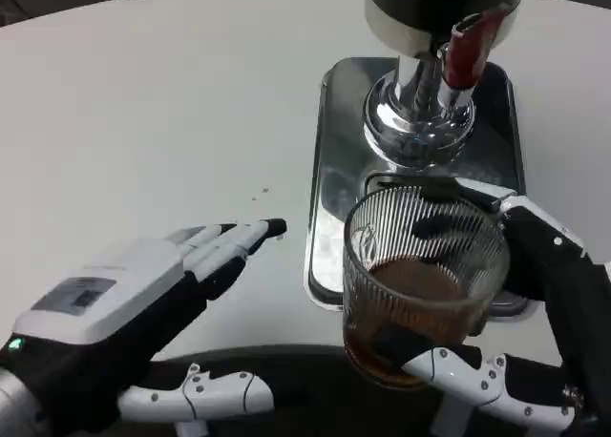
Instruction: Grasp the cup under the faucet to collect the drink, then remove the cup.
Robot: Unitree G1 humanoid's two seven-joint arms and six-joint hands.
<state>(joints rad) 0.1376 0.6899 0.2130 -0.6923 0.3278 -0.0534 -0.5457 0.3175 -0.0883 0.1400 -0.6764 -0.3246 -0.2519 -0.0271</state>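
Note:
A ribbed clear glass cup [423, 280] with dark brown drink in its lower part is held by my right hand [535, 303], whose fingers wrap its far side while the thumb presses against its near side. The cup hangs over the near edge of the steel drip tray [334, 151]. The dispenser's chrome base [418, 113] and red faucet lever [465, 48] stand behind it. My left hand [143, 299] is held open above the table, left of the tray, fingers pointing toward it, holding nothing.
The white table [153, 103] stretches wide to the left and back. A few small dark drops [260, 195] mark the table just beyond my left fingertips. The table's dark near edge runs below both hands.

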